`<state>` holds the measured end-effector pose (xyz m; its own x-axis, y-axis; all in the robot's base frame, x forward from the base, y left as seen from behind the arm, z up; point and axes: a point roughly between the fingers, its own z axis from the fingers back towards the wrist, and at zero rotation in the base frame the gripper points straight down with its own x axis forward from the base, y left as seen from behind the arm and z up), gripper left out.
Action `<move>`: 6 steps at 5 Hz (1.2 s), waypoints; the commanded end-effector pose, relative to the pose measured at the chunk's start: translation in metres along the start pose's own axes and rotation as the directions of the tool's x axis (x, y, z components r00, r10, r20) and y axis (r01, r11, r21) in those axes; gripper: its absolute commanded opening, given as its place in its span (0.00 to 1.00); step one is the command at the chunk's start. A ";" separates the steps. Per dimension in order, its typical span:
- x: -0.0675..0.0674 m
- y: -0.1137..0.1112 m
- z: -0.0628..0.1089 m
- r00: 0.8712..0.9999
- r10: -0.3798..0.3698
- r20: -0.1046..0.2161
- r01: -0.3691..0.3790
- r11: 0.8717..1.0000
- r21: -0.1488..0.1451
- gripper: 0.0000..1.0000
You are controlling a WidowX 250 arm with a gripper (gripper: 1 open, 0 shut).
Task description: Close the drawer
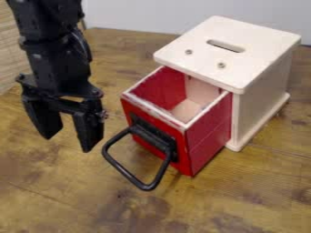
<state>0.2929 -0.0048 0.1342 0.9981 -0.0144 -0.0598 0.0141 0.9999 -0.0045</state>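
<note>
Hangs upright to the left of the cream wooden cabinet with a slotted top [252, 50], as a black gripper [69, 136] pointing down with fingers apart. Juts out from the cabinet as a red box-shaped drawer with a pale wooden inside [209, 138], pointing its black front plate [151, 131] and large black loop handle [125, 172] toward the lower left, with long axis running back into the cabinet.

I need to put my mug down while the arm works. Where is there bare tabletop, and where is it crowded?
Bare wood shows in front of the black handle and right of the red drawer. It's crowded between pincer and handle.
</note>
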 end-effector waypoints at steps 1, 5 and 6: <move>0.002 -0.008 -0.006 1.000 -0.017 -0.002 0.017 1.000 -0.001 1.00; 0.012 -0.049 -0.079 0.996 -0.080 -0.046 0.083 0.994 0.065 1.00; 0.016 -0.050 -0.076 0.995 -0.082 -0.047 0.085 0.994 0.065 1.00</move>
<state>0.2941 -0.0500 0.0450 0.9833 -0.0783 -0.1641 0.0884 0.9945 0.0554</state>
